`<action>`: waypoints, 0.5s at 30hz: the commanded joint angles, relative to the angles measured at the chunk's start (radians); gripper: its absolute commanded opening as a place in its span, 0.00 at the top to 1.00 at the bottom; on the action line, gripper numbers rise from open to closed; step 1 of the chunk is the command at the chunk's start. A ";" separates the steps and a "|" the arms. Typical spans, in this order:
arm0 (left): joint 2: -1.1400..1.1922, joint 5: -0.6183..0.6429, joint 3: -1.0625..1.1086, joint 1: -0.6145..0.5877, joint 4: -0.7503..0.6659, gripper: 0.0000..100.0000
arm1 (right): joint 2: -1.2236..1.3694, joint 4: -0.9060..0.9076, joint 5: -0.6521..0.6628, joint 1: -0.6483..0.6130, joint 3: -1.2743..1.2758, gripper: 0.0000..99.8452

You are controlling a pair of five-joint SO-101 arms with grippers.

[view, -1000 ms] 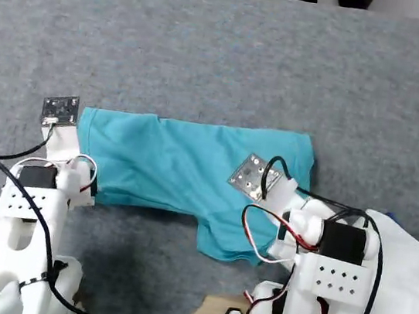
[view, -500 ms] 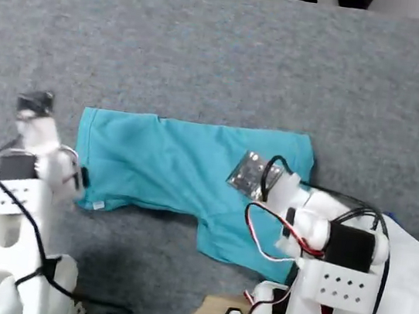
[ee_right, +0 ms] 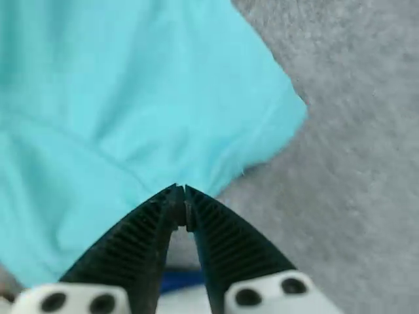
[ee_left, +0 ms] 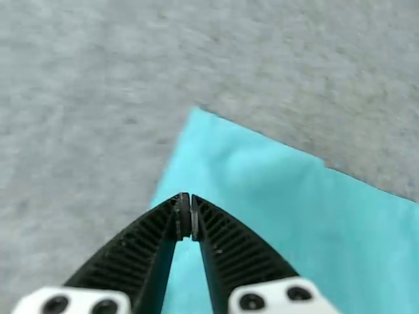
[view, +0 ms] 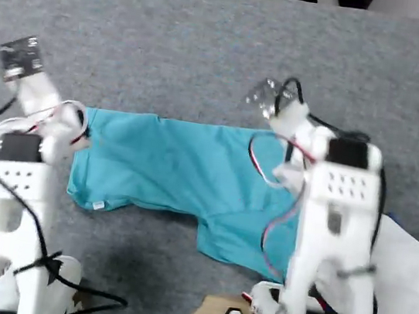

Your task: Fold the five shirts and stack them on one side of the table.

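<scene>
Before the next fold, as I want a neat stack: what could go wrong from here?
1. The teal shirt lies uneven, one flap jutting toward the arms, so the next fold may come out crooked.
2. The white shirt lies close by the right arm and might get dragged along.

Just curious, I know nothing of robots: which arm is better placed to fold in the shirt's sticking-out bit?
Probably the right: the flap of the teal shirt lies beside its base, and the right gripper hangs shut over that end.
</scene>
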 commanded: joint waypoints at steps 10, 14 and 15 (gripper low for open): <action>0.791 0.049 -0.265 -0.012 -0.284 0.98 | 0.509 -0.247 -0.150 -0.015 -0.179 0.99; 0.877 0.044 -0.404 -0.060 -0.172 0.98 | 0.657 -0.292 -0.114 0.038 -0.239 0.99; 0.881 0.043 -0.425 -0.064 -0.152 0.98 | 0.702 -0.293 -0.087 0.048 -0.254 0.99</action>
